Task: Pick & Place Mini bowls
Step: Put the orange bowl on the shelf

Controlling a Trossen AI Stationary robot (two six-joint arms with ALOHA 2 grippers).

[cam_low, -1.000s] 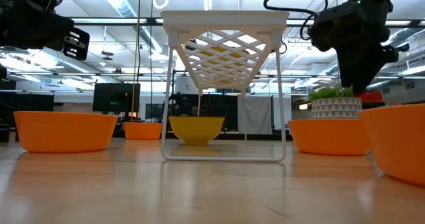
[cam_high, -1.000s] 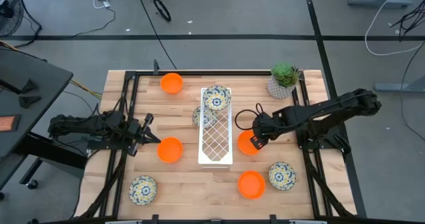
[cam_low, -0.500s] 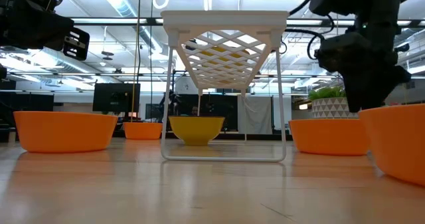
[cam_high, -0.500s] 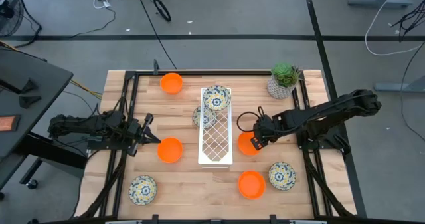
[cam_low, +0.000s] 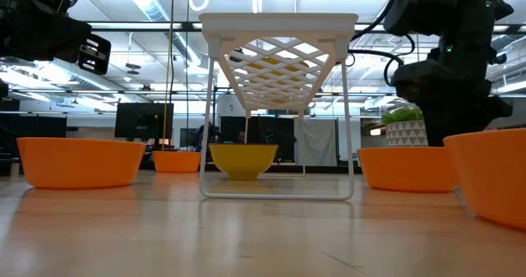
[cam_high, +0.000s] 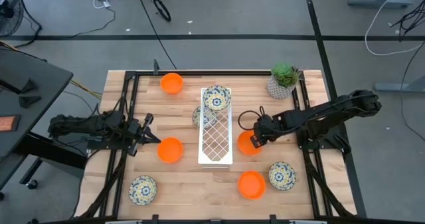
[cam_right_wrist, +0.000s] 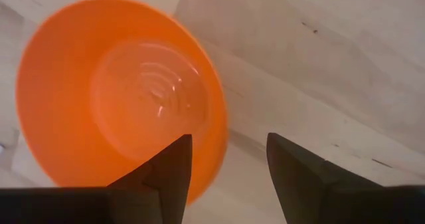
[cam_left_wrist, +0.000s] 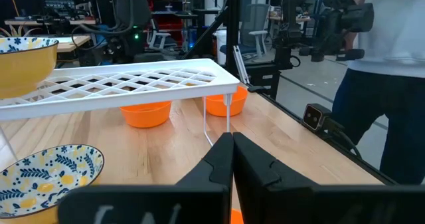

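Observation:
Several mini bowls stand on the wooden table. Orange ones are at the far left (cam_high: 171,83), left of the rack (cam_high: 170,149), right of the rack (cam_high: 247,144) and near the front (cam_high: 252,184). Patterned ones stand on the white rack (cam_high: 216,98), under it (cam_high: 204,115), and near the front at left (cam_high: 143,189) and right (cam_high: 282,176). My right gripper (cam_high: 255,140) points down, open, over the orange bowl (cam_right_wrist: 113,91) right of the rack. One finger (cam_right_wrist: 167,174) is over the inside and the other (cam_right_wrist: 295,174) outside its rim. My left gripper (cam_high: 154,139) waits shut and level at the table's left.
The white lattice rack (cam_high: 216,134) stands mid-table on thin legs, just left of the right gripper. A potted green plant (cam_high: 284,80) stands at the far right corner. A black frame runs along the table's edges. In the left wrist view a person (cam_left_wrist: 392,84) stands beyond the table.
My right gripper has come down toward the orange bowl right of the rack, rolling a little about its own line, with its fingers staying open. The bowls have kept their places.

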